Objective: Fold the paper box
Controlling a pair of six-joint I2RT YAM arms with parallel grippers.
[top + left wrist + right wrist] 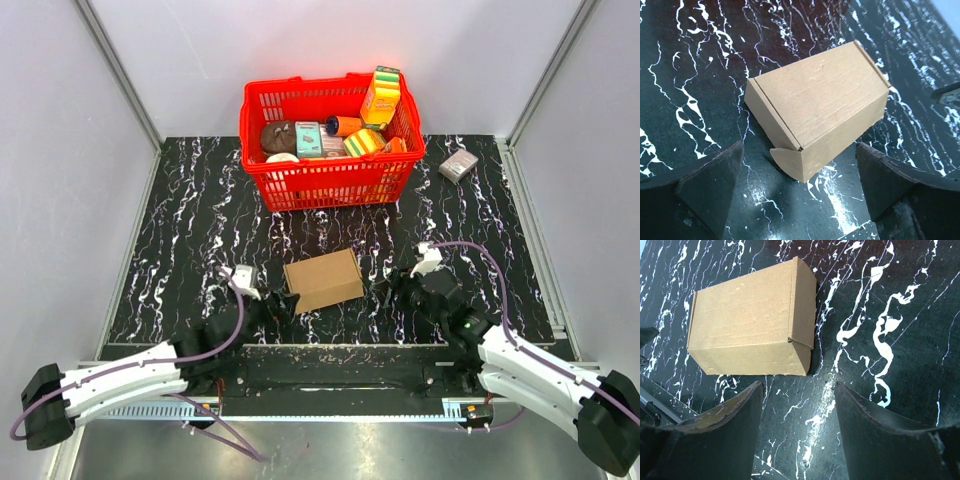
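Black marbled tabletop (200, 220) carries a red basket (320, 185) of packages at the far side. The paper box (323, 279) lies closed at centre near, between both arms; one end tab not tucked in. Left gripper (272, 303) is wide apart just left of it and empty. Right gripper (395, 290) is partly spread, empty, apart on the right.

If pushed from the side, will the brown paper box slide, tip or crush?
The paper box probably slides rather than tips: it lies low on its broad face. It looks light: thin cardboard. One side tab sticks out loose, so squeezing may deform it.
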